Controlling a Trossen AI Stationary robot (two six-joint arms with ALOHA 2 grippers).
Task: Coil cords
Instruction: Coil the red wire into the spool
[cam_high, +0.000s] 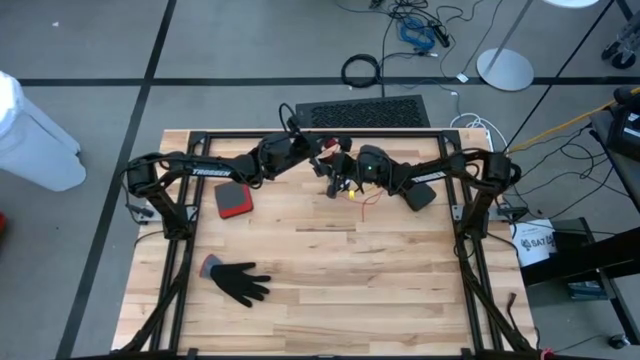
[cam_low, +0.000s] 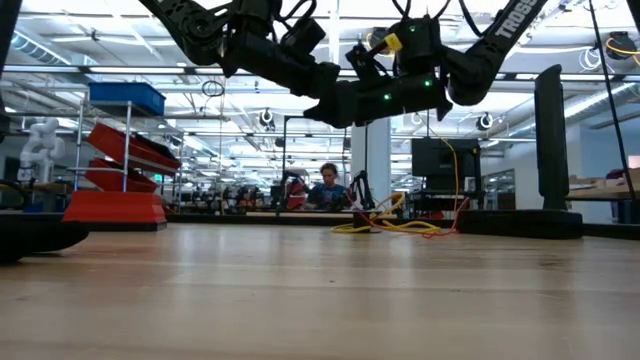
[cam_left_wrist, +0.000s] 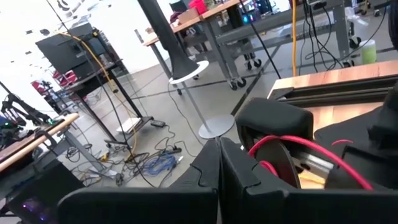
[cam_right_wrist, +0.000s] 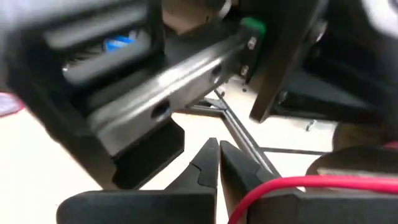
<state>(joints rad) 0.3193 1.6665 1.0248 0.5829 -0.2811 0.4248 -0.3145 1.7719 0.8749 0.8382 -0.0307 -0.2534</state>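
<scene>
A yellow-orange cord (cam_high: 353, 193) with a thin red strand lies loose on the far middle of the table; in the low view it is a small tangle (cam_low: 395, 226). Both grippers hang above it, level and facing each other. My left gripper (cam_left_wrist: 219, 148) is shut with nothing between its fingers, its tips close to the right arm's hand. My right gripper (cam_right_wrist: 219, 150) is shut too, with nothing showing between its fingers. A red cord (cam_left_wrist: 292, 144) arcs over the right hand's body; whether it belongs to the arm I cannot tell.
A red and black pad (cam_high: 232, 200) lies on the left part of the table and a black glove (cam_high: 238, 282) near its front left. A black grille (cam_high: 362, 113) sits past the far edge. A thick black cable ring (cam_high: 360, 70) lies on the floor.
</scene>
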